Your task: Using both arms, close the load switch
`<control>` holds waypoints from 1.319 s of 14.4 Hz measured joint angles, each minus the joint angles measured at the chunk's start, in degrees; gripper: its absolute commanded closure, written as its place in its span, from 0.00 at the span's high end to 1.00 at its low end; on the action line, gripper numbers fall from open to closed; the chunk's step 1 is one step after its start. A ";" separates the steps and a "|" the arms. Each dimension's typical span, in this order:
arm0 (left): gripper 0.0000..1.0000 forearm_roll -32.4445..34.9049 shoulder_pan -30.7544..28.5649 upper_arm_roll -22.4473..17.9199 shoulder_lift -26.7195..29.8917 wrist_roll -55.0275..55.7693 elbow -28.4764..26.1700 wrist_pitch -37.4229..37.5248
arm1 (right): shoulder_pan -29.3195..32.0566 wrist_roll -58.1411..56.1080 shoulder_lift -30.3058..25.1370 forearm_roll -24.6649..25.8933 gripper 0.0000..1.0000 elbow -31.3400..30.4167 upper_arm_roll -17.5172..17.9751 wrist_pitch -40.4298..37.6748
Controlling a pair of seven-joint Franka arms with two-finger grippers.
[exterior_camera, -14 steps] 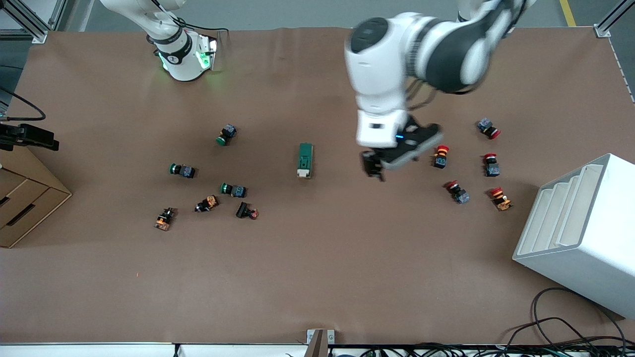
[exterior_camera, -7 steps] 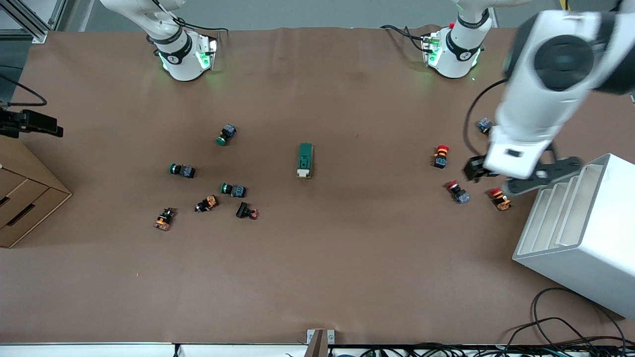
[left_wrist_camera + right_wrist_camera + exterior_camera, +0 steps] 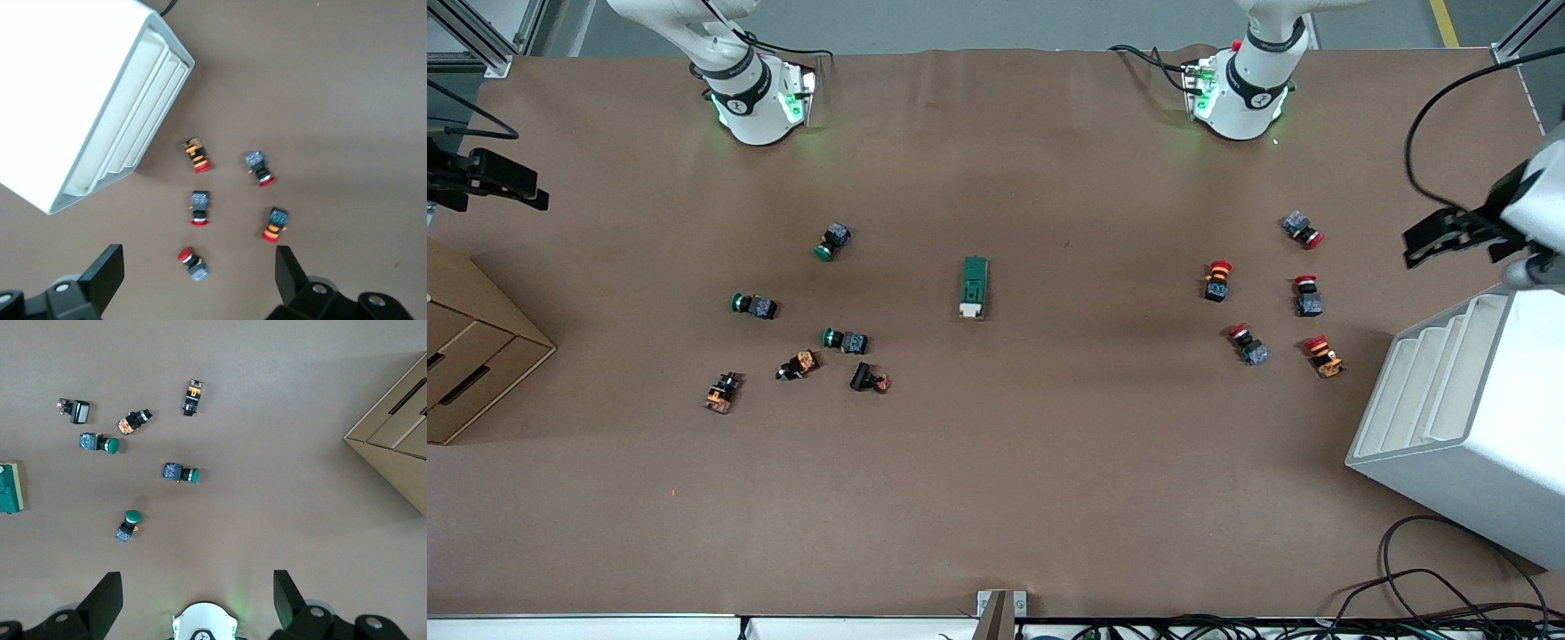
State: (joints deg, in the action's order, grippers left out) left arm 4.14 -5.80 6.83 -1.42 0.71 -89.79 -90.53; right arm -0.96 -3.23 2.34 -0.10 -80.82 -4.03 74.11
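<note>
A brown-covered table (image 3: 996, 498) fills the front view, with a white stepped rack (image 3: 1467, 418) at its lower right edge and a cardboard drawer unit (image 3: 471, 356) at the left edge. The two arms' green-lit bases stand along the top: the right arm's base (image 3: 751, 98) at upper left, the left arm's base (image 3: 1240, 89) at upper right. The left gripper (image 3: 1449, 238) hangs at the right edge of the frame, above the table just above the white rack; its wrist view shows the two black fingers (image 3: 107, 273) spread wide apart with nothing between them, over a cluster of red-capped push buttons (image 3: 200, 208). The right gripper (image 3: 197, 593) hangs at the left edge, just above the cardboard drawer unit, and its wrist view likewise shows the fingers parted and empty. The load switch (image 3: 974, 286), a dark green block with its white end toward the camera, lies alone at the centre of the table, well apart from both grippers. Green-capped push buttons (image 3: 754, 305) and orange-bodied ones (image 3: 720, 392) are scattered left of centre; the red-capped buttons sit right of centre. No writing can be read on any part.
</note>
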 measured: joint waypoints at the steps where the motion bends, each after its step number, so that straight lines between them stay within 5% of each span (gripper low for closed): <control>1: 1.00 -0.76 -0.06 -0.96 1.09 -1.95 -1.11 0.01 | 0.25 0.07 -0.33 0.00 1.00 -0.02 0.05 0.03; 10: 1.00 -3.42 1.89 -2.33 5.26 -4.18 -4.15 0.49 | 0.82 0.07 -8.01 -0.02 1.00 -7.72 0.70 2.38; 19: 1.00 -3.82 2.00 -1.14 5.98 -2.85 -4.13 0.80 | 0.80 0.05 -8.73 -0.02 1.00 -8.72 0.80 3.02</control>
State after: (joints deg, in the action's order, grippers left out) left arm 0.32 -3.80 5.69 4.56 -2.14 -93.92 -89.73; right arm -0.16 -3.18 -6.39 -0.11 -89.54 -3.23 77.13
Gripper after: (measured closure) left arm 0.000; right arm 0.000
